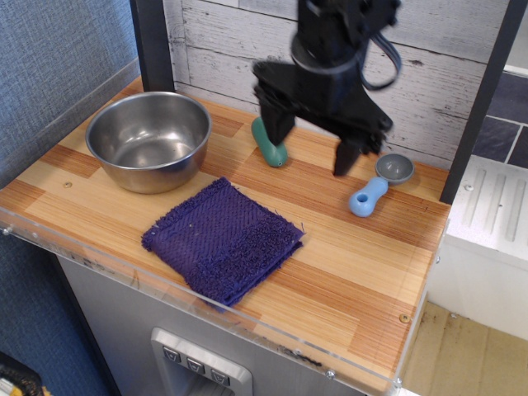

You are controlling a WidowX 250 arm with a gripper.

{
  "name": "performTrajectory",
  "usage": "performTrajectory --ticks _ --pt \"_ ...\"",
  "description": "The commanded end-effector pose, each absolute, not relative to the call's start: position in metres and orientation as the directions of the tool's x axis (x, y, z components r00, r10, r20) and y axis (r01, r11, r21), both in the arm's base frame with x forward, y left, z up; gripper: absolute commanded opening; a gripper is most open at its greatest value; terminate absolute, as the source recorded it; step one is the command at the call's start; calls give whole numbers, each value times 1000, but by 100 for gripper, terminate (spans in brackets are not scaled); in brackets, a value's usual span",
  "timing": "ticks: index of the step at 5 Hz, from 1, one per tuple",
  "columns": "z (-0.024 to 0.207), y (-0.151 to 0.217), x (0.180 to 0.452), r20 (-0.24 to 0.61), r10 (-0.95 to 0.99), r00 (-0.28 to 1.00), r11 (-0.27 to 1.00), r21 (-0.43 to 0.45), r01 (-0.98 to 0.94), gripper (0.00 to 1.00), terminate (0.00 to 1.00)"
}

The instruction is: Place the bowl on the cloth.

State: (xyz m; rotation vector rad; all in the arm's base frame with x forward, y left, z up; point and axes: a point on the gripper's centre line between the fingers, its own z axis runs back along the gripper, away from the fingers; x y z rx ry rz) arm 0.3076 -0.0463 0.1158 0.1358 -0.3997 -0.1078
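The wooden counter [355, 272] carries bowl [149, 139], cloth [221, 239], green oval object [269, 147], blue-handled scoop [378, 183].

Green oblong object [272, 147] near back of wooden tabletop [346, 272], partly hidden. Blue-handled scoop [378, 183] with grey cup lying at right rear. White plank wall [223, 49] behind.
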Motion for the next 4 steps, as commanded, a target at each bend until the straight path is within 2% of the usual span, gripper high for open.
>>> performTrajectory --ticks 1,2,3,4 --pt "141 -13 313 447 -79 891 969 243 -35 100 0" --pt "143 3 314 451 -76 889 941 326 -85 100 0" --pt "133 20 313 453 -84 888 896 424 -132 100 0" --pt "119 35 314 431 -72 899 877 457 -149 100 0"
